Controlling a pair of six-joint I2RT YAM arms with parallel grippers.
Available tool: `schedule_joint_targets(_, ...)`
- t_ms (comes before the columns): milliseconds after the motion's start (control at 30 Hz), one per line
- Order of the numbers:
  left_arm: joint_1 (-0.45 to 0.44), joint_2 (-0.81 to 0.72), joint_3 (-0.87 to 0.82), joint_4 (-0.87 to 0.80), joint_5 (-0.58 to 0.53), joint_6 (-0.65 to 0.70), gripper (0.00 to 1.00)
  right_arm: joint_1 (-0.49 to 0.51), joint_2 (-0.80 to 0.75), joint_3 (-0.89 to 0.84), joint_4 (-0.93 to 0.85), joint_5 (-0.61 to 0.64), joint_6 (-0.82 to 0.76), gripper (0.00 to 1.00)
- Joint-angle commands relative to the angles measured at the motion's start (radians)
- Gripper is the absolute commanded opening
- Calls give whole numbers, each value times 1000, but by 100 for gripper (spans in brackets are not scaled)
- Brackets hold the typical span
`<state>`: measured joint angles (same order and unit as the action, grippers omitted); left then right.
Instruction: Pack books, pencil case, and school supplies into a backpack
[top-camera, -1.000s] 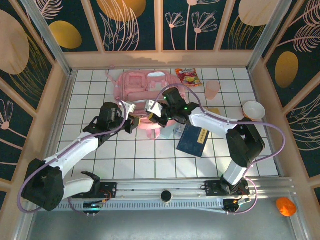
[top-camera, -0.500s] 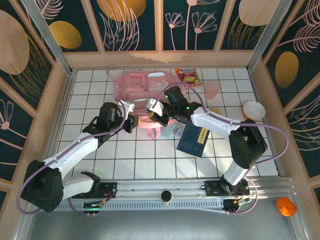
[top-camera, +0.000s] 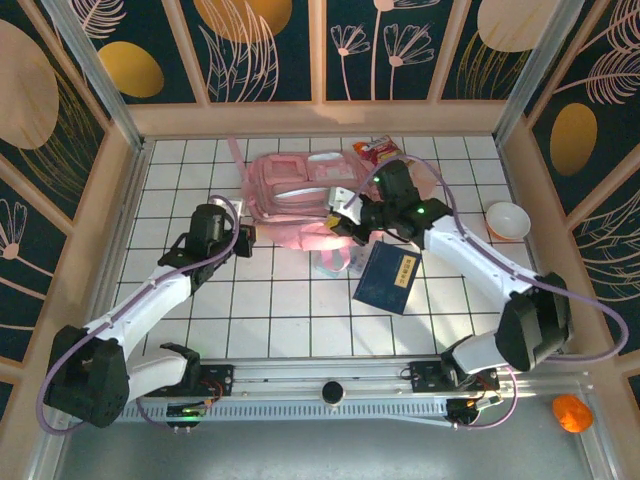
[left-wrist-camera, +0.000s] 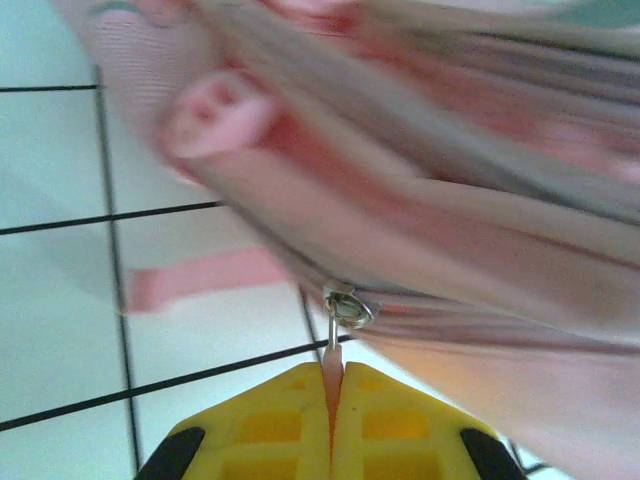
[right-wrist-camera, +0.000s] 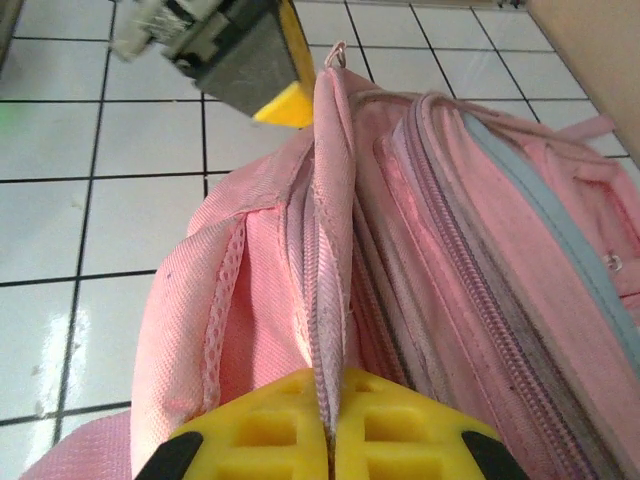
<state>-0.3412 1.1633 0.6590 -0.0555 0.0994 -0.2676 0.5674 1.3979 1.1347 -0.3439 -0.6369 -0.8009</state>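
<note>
The pink backpack stands tipped up on the tiles between my two grippers. My left gripper is at its left side, shut on the pink zipper pull that hangs from a metal ring. My right gripper is at its right side, shut on a raised fold of the backpack's zipper edge. The navy book with a cream label lies flat in front of the right gripper. The pale pencil case lies just left of the book.
A red-orange snack packet lies behind the backpack near the back wall. A white bowl sits at the right. Wooden walls close in the tiled floor. The left gripper's fingers show beyond the backpack in the right wrist view.
The backpack has been pulled up from lying flat. My right gripper moved right and back with its fold; my left gripper moved left with the zipper pull.
</note>
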Motion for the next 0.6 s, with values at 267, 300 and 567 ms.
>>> schedule_joint_targets(267, 125, 187, 56, 96, -93, -14, 0, -14, -108, 14, -102, -206, -135, 0)
schedule_joint_targets(300, 135, 211, 67, 103, -96, -15, 0, -14, -113, 14, -97, -216, -135, 0)
schedule_joint_targets(567, 174, 273, 130, 134, -80, -51, 10, -47, -110, 13, -51, -189, -114, 0)
